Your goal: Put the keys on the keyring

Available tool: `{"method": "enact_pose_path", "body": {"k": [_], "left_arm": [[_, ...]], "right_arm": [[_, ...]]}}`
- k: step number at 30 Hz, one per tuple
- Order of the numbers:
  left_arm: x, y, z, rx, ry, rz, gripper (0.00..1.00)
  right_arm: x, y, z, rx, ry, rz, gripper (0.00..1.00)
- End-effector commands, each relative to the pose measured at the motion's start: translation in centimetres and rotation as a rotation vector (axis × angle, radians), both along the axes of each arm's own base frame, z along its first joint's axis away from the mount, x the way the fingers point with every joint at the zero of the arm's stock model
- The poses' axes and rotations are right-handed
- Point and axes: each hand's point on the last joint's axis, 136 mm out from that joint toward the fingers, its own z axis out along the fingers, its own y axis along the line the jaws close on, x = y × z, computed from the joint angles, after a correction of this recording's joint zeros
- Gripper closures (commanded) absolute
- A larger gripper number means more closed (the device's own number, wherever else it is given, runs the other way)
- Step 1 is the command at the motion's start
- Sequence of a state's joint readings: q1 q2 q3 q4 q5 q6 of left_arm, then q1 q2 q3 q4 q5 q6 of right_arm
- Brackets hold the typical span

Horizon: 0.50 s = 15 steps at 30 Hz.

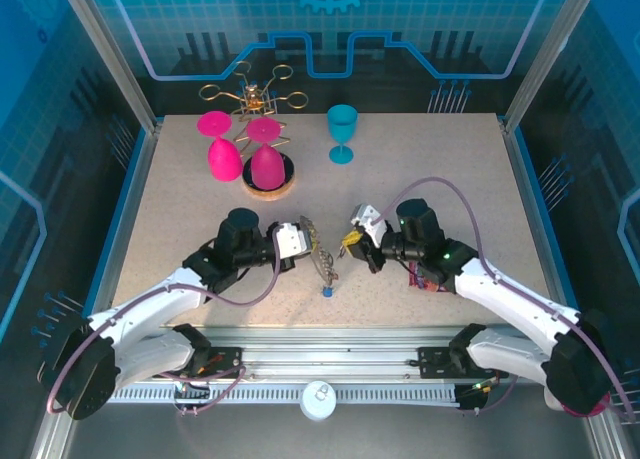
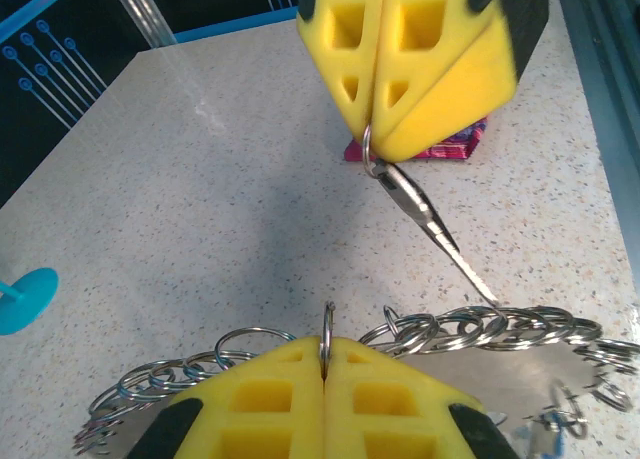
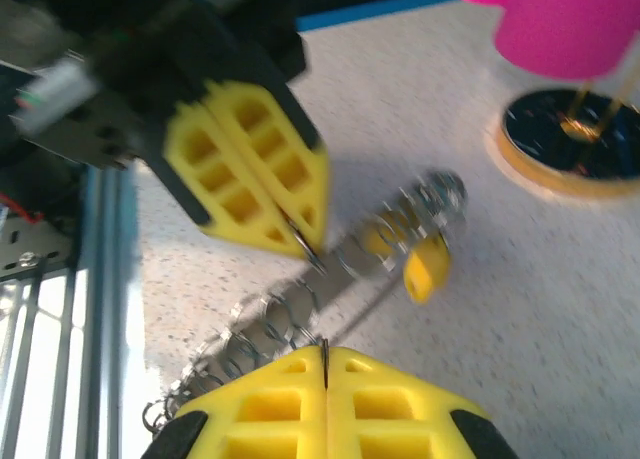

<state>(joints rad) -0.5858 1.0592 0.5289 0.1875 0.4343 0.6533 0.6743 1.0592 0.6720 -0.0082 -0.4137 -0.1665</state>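
The keyring, a strand fringed with small silvery rings, hangs between my two grippers at the table's middle front. My left gripper is shut on one of its small rings. Opposite it, my right gripper is shut on the ring end of a metal key, and the key's blade tip points at the keyring's rings. In the right wrist view my right gripper pinches a thin metal edge. A yellow-tagged key hangs from the keyring. A blue key hangs from the keyring's lower end.
Two pink goblets hang upside down on a gold wire rack over a cork-rimmed base at the back. A teal goblet stands to its right. A red-magenta item lies under my right arm.
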Motion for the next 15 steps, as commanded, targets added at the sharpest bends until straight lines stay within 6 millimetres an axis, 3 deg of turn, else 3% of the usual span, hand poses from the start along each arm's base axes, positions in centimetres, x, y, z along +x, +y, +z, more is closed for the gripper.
{"method": "enact_pose_path", "body": {"k": [1,15], "left_arm": [[-0.3,-0.8,2.6,-0.071,-0.127,-0.053,1.00],[-0.3,-0.8,2.6,-0.079,-0.138,-0.046,1.00]], "right_arm": [[-1.0,1.0,0.8,0.032,-0.074,0.086,1.00],[-0.3,2.8,0.6,0.057,-0.078,0.068,1.00]]}}
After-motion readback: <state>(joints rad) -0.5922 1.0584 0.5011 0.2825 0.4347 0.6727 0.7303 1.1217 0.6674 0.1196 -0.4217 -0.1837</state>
